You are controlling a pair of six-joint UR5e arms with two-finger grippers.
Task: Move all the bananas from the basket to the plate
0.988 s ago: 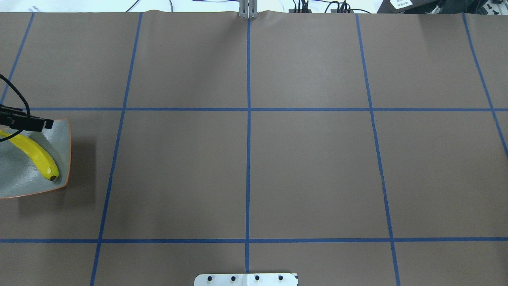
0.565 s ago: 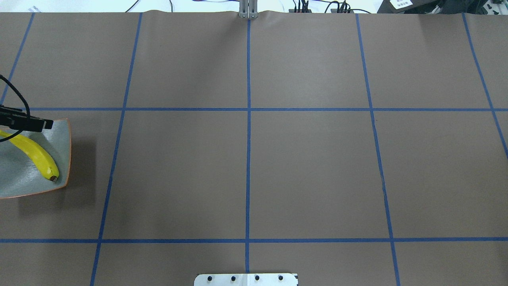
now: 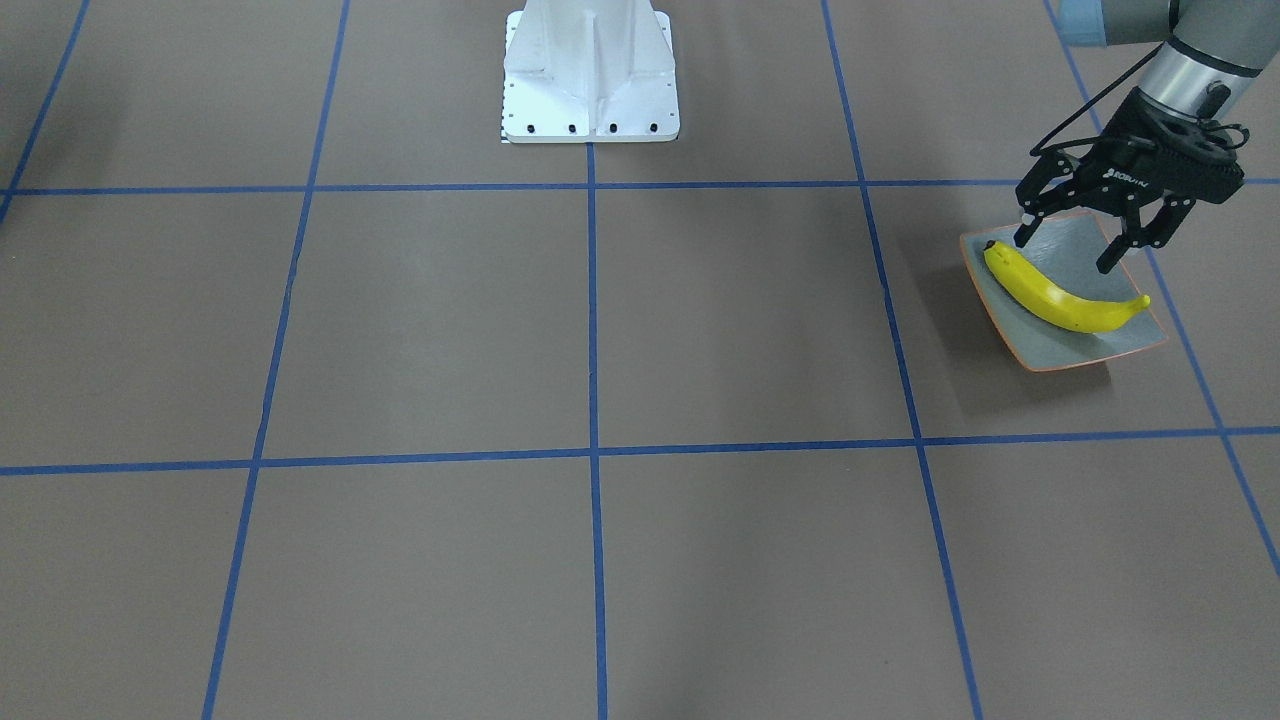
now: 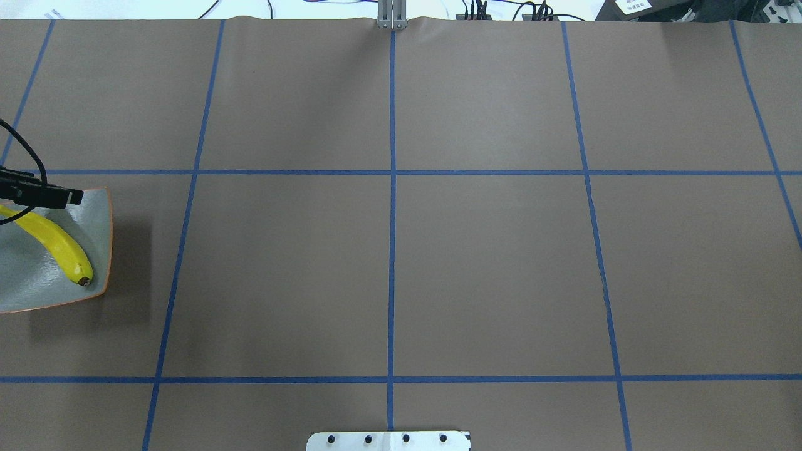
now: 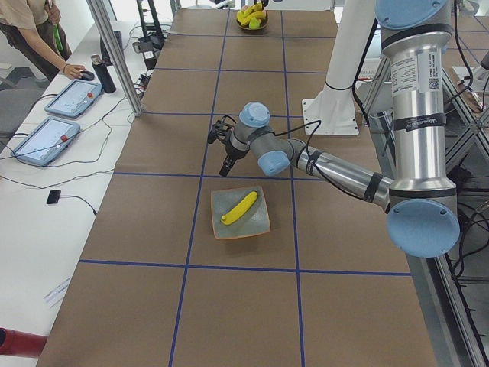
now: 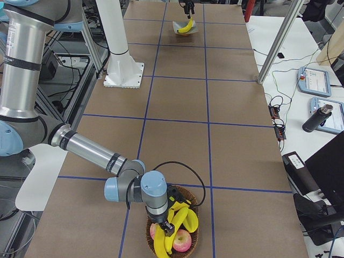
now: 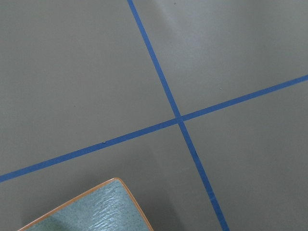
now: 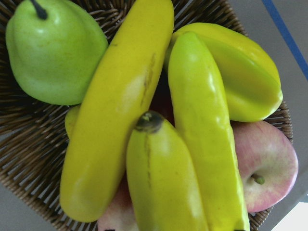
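Exterior front-facing view is showing you the left pincer [image 3: 1063,252] hanging over the plate [image 3: 1125,338], above the edge nearest the robot's base. Its fingers are standing wide apart and gripping nothing. A single banana [image 3: 1060,297] is lying diagonally across the plate's centre, its dark-tipped end pointing toward the robot. In the exterior left view you are seeing clear air between that pincer and the fruit. The plate is sitting on the brown worktop [image 3: 400,330] far out on the robot's left, inside one square of the blue tape grid.

At the opposite end of the worktop, the exterior right view is showing the right pincer [image 6: 167,226] reaching down into the wicker basket [image 6: 189,194]. You cannot tell from there whether its fingers are spread or closed. The right wrist camera is looking straight onto three bananas [image 8: 115,110] packed side by side in the basket. They are lying beside a green pear [image 8: 53,53] and a ridged yellow-green fruit [image 8: 240,72], and over a pink apple [image 8: 269,163].
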